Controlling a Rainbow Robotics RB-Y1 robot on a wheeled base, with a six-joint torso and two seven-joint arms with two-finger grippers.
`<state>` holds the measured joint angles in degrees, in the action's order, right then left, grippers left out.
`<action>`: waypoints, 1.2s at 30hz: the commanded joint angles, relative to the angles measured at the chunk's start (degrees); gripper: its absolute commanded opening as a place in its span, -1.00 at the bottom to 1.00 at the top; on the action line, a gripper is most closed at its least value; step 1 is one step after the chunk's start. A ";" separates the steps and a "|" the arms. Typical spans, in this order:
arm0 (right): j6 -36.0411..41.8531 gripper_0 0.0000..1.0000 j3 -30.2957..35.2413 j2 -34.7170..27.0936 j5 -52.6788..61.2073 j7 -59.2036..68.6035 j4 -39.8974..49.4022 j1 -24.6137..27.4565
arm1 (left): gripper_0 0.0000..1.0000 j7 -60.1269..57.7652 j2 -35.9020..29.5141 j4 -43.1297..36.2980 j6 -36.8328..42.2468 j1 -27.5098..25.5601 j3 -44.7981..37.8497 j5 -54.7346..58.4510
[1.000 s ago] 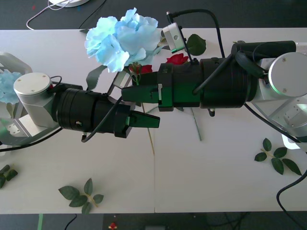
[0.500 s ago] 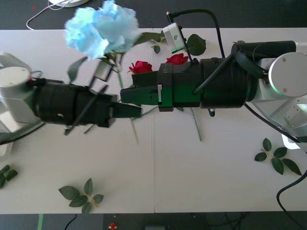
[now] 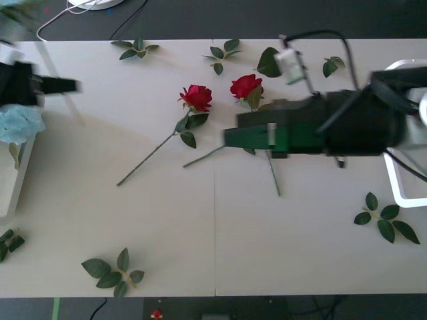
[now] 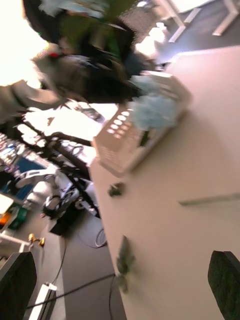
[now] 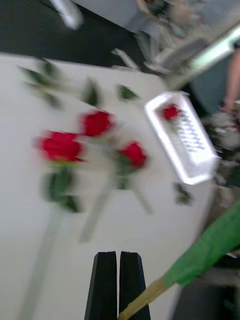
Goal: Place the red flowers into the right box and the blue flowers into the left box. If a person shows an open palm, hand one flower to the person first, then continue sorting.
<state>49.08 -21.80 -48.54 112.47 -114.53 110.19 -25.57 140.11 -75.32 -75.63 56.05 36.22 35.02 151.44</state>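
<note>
My left gripper (image 3: 67, 85) is at the table's far left, shut (image 5: 118, 262) on a green stem (image 5: 200, 252). Its blue flower (image 4: 75, 7) rides above the arm, behind the left box (image 3: 9, 190) (image 4: 131, 146). Another blue flower (image 3: 20, 123) (image 4: 154, 111) lies in that box. Two red flowers (image 3: 197, 97) (image 3: 245, 86) lie mid-table; the left wrist view shows three (image 5: 60, 146) (image 5: 97, 122) (image 5: 133, 153). My right gripper (image 3: 231, 137) hovers just right of them, open (image 4: 121, 272) and empty. The right box (image 3: 399, 195) (image 5: 195, 177) holds one red flower (image 5: 170, 112).
Loose leaf sprigs lie at the front left (image 3: 113, 270), the front right (image 3: 383, 217) and along the back edge (image 3: 137, 48) (image 3: 223, 52). A white cable (image 3: 60, 20) trails behind the table. The near middle of the table is bare.
My left arm has swung from the table's middle to the far left, carrying the blue flower. My right arm has drawn back to the right, uncovering the red flowers.
</note>
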 commanded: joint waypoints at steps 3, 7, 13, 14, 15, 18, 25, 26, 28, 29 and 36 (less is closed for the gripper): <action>0.32 1.00 6.07 -5.51 -5.86 14.25 4.51 6.41 | -1.00 1.22 -5.45 12.26 7.23 -0.54 -6.89 -3.17; 1.90 1.00 7.21 -5.60 -21.06 38.07 6.88 7.20 | -1.00 -0.10 -5.63 24.31 15.06 -0.54 -15.77 -13.36; 10.95 1.00 6.86 -1.82 -36.88 70.06 8.11 3.33 | -1.00 -0.89 -5.63 33.71 21.30 -0.54 -23.85 -25.23; 13.50 1.00 6.59 -0.77 -39.87 76.30 8.11 2.02 | -1.00 -1.25 -5.71 35.20 22.35 -0.54 -25.35 -27.78; 15.52 1.00 6.33 0.20 -42.16 80.43 8.11 1.05 | -1.00 -1.42 -5.71 36.35 23.05 -0.54 -26.40 -29.45; 21.76 1.00 5.19 3.36 -49.10 93.53 7.93 -2.29 | -1.00 -1.86 -5.63 39.77 24.11 -0.54 -28.78 -34.37; 32.13 1.00 1.14 11.71 -61.58 115.94 1.61 -10.38 | -1.00 -1.60 -4.40 46.98 21.65 -1.42 -29.21 -39.47; 33.01 1.00 0.97 12.68 -62.63 117.44 0.46 -11.25 | -1.00 -1.42 -4.04 47.25 20.77 -1.95 -29.21 -39.91; 34.59 1.00 0.44 14.70 -65.10 120.34 -1.65 -12.57 | -1.00 -1.16 -3.25 46.63 17.87 -3.44 -29.21 -41.31; 35.30 1.00 -0.09 15.84 -67.38 122.44 -3.05 -13.36 | -1.00 -1.07 -2.64 45.66 15.32 -4.85 -29.21 -42.28; 34.68 1.00 -6.77 21.47 -77.40 133.17 -14.39 -18.64 | -1.00 -2.12 2.99 37.75 -2.87 -13.90 -29.13 -47.03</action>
<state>84.62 -25.38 -29.95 37.57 15.04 99.44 -39.87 140.08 -74.91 -34.85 58.34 26.65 7.01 106.29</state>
